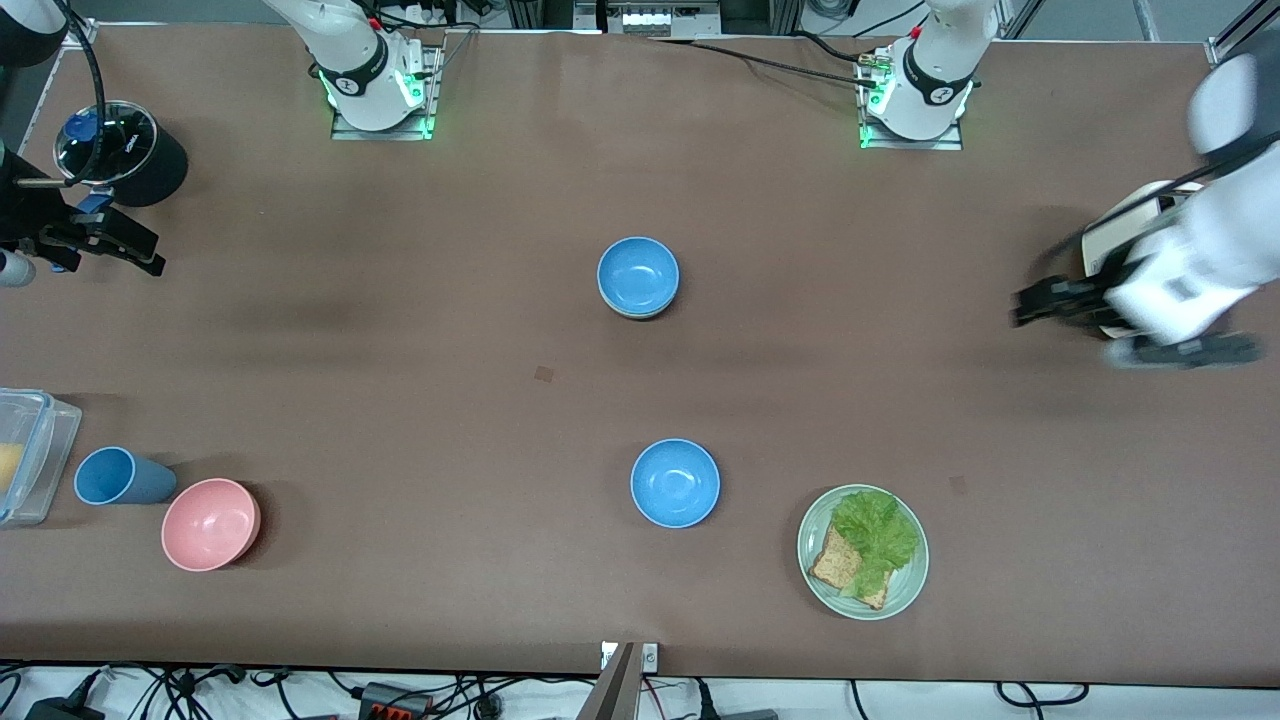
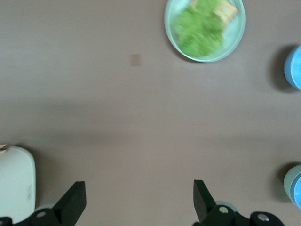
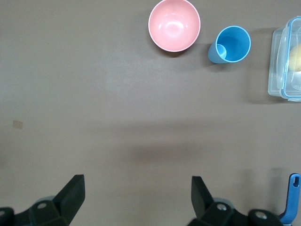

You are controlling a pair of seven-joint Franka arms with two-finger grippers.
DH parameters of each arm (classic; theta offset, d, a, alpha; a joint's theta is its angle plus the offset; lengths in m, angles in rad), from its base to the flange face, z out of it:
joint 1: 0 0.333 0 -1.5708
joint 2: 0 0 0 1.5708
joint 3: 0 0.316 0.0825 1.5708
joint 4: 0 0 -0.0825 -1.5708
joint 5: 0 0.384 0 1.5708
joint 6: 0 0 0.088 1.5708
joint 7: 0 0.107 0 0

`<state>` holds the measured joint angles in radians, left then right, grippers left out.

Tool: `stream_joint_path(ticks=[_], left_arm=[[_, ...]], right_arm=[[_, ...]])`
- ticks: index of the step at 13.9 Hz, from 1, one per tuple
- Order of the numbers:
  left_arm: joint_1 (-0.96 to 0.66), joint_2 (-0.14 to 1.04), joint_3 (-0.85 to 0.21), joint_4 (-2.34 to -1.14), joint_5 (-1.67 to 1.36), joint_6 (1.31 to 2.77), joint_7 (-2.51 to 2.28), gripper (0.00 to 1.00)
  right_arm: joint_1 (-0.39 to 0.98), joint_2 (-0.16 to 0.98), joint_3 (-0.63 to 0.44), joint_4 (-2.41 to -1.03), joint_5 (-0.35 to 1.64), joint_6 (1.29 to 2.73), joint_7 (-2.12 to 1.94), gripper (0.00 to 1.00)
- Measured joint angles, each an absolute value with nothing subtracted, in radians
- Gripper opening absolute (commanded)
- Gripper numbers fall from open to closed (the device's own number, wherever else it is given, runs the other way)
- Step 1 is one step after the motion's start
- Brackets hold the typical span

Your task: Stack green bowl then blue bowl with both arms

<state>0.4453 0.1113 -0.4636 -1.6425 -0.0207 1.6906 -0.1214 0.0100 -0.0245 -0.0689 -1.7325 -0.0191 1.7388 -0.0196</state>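
Observation:
A blue bowl [image 1: 638, 275] sits nested in the green bowl [image 1: 637, 315] at the table's middle; only a thin pale-green rim shows under it. This stack shows at the edge of the left wrist view [image 2: 294, 186]. A second blue bowl [image 1: 675, 483] stands alone nearer the front camera and also shows in the left wrist view [image 2: 295, 67]. My left gripper [image 1: 1030, 303] [image 2: 138, 188] is open and empty over bare table at the left arm's end. My right gripper [image 1: 140, 250] [image 3: 137, 183] is open and empty over bare table at the right arm's end.
A pale-green plate [image 1: 905, 590] [image 2: 235, 40] holds lettuce and bread. A pink bowl [image 1: 210, 523] [image 3: 174, 24], a blue cup [image 1: 120, 476] [image 3: 230, 44] and a clear plastic box [image 1: 35, 455] [image 3: 284, 59] stand at the right arm's end. A white object [image 1: 1130, 215] [image 2: 16, 181] lies under the left arm. A black pot [image 1: 125, 155] stands near the right gripper.

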Motion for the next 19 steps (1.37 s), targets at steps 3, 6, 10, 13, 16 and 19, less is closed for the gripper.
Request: stream_joint_path(ticks=[3,6,10,13,16,19], left_arm=[[0.28,0.024,-0.209,-1.645,-0.048,1.616,-0.105,1.0],[0.222,0.014,-0.163,-1.649,-0.05,1.586,-0.049,1.0],[0.129,0.0,-0.124,-1.665,-0.05,1.572,-0.06,1.0],[0.129,-0.006,-0.114,-1.67,-0.05,1.561,-0.056,1.0],[0.128,-0.006,-0.114,-1.67,-0.05,1.56,-0.056,1.0],[0.127,-0.006,-0.115,-1.67,-0.05,1.56,-0.056,1.0]], right_arm=[[0.01,-0.024,-0.069,-1.732,-0.019,1.739,-0.02,1.0],[0.01,-0.024,-0.07,-1.732,-0.019,1.739,-0.02,1.0],[0.01,-0.024,-0.07,-1.732,-0.019,1.739,-0.02,1.0],[0.01,-0.024,-0.071,-1.732,-0.019,1.739,-0.02,1.0],[0.01,-0.024,-0.071,-1.732,-0.019,1.739,-0.02,1.0],[0.009,-0.024,-0.071,-1.732,-0.019,1.739,-0.02,1.0]])
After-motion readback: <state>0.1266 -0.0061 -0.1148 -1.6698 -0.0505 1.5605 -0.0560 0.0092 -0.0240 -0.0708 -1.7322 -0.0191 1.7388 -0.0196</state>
